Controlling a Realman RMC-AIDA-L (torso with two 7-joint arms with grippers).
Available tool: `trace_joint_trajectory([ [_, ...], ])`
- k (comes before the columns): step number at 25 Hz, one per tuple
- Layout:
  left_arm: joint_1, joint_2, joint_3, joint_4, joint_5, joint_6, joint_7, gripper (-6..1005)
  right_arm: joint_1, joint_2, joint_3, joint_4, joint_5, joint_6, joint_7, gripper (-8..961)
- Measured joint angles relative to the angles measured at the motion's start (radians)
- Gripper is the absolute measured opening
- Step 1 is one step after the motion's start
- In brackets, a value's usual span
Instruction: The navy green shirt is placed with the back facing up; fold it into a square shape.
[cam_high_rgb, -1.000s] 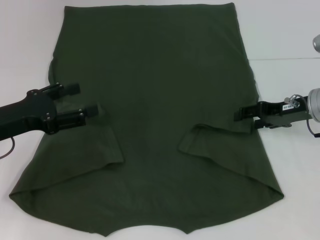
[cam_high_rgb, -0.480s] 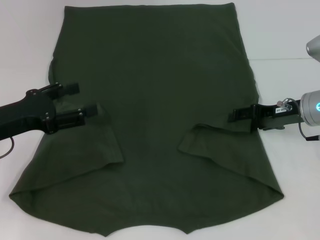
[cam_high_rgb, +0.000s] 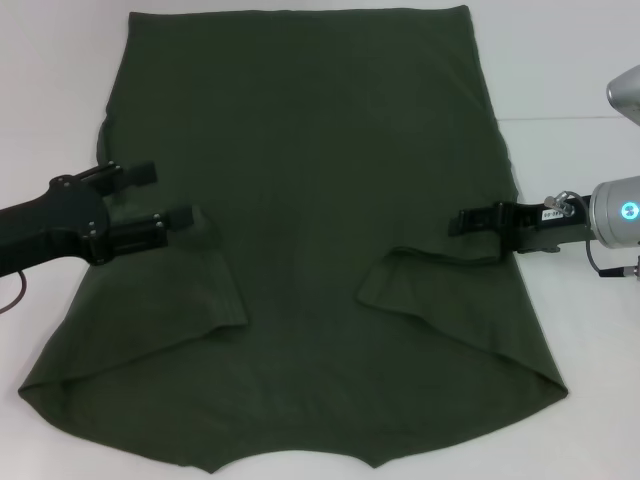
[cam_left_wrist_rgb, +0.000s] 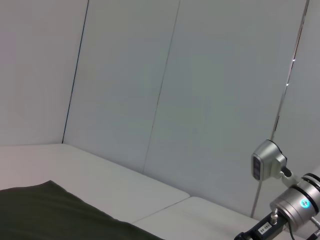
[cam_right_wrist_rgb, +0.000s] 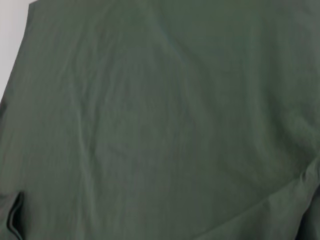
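Two grippers are out over the cloth, one at each side. My left gripper (cam_high_rgb: 170, 194) sits at the left edge of the navy green shirt (cam_high_rgb: 310, 190), fingers parted with a clear gap between them and gripping nothing, the lower finger lying on the fabric just above the folded-in left sleeve (cam_high_rgb: 205, 290). The shirt itself is spread flat on the white worktop (cam_high_rgb: 55, 90), hem at the far end, shoulders nearest me, both sleeves already turned in over the back. Across the middle it lies fairly smooth, with only soft ripples showing in my right wrist view. On to the right: the right sleeve (cam_high_rgb: 440, 300) lies folded inward, its edge running from the centre out toward the side seam. My right gripper (cam_high_rgb: 462, 221) reaches in from the right, low over the side edge just above that sleeve fold, and whether its fingers are apart or closed, I cannot tell from here. I judge the step in hand is taking hold of the two side edges level with each other. To do it well, both pinches should catch only the edge layers, at matching height, so the next fold comes over straight and the tucked sleeves stay put.
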Motion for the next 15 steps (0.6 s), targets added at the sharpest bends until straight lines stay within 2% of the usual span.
trace_joint_trajectory([
  [12, -0.002, 0.002, -0.001, 0.0, 0.0, 0.0, 0.0, 915, 0.008, 0.019, 0.0, 0.012, 0.019, 0.036, -0.003, 808],
  [15, -0.002, 0.002, -0.002, 0.001, 0.0, 0.002, 0.0, 915, 0.008, 0.018, 0.011, 0.005, 0.103, 0.01, -0.037, 808],
])
